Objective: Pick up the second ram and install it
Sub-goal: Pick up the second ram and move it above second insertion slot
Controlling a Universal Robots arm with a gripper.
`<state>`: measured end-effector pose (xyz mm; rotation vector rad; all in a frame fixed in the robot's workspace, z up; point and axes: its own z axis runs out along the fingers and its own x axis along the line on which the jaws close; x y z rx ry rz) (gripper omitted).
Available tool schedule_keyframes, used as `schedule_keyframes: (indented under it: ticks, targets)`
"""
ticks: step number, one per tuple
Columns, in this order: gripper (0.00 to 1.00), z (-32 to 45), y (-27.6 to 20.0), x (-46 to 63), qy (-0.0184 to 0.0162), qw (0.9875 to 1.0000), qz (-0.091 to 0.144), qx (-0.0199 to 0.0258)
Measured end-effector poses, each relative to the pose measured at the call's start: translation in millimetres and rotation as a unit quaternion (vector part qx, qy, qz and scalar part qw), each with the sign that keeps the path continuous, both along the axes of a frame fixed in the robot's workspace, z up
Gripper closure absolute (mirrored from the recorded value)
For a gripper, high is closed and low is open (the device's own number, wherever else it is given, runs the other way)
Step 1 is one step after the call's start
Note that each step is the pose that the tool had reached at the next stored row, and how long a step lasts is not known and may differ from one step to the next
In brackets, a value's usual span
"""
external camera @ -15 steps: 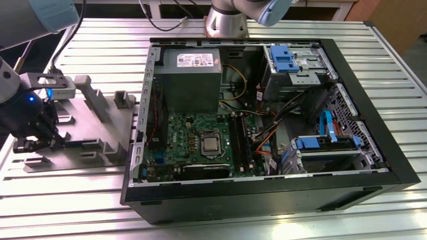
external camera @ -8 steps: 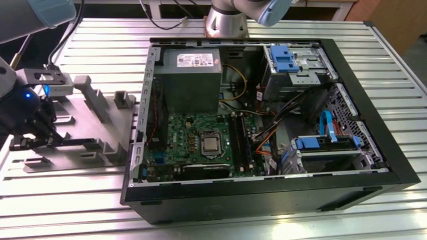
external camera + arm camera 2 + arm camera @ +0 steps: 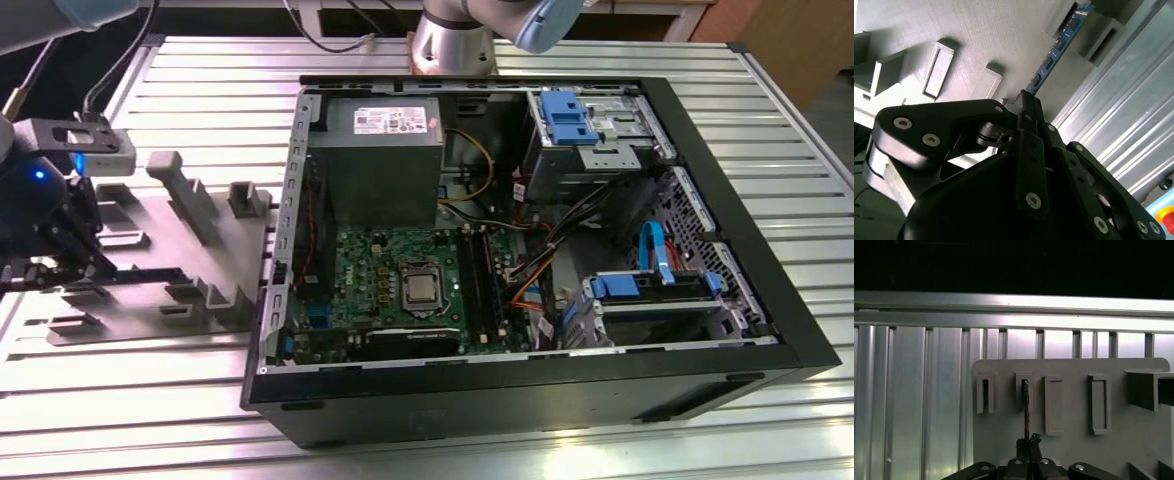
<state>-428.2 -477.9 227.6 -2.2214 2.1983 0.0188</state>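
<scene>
Black linkages of the tool (image 3: pixel 1026 100) fill the foreground of the second wrist view, their fingers clenched on the near end of the second ram (image 3: pixel 1054 50). The dark-blue stick runs straight out from the fingertips, standing on edge along a grey fixture plate (image 3: pixel 1074 405). In the first wrist view it appears as a thin dark line reaching a slotted block just ahead of the tool.

The pick-up step appears to be in hand: the grasp is made, but whether the board has cleared its fixture slot cannot be told. Freeing so thin a board would seem to call for a straight, untwisted pull, since any side load could bind it against the slot walls.

Well apart from the tool, across the plate, stands the open computer case (image 3: pixel 787 330), its green motherboard (image 3: pixel 400 290) exposed below a grey power-supply box (image 3: pixel 380 160). Everything rests on a table (image 3: pixel 919 405) of ribbed aluminium slats that catch bright light. Beyond the table's far edge the room falls into darkness.
</scene>
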Motion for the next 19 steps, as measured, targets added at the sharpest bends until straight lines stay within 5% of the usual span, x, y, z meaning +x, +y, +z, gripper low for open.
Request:
schedule_keyframes:
  ticks: [19]
  targets:
    - [0.88,67.7,2.2,0.0,0.0,1.0,0.0,-0.0002]
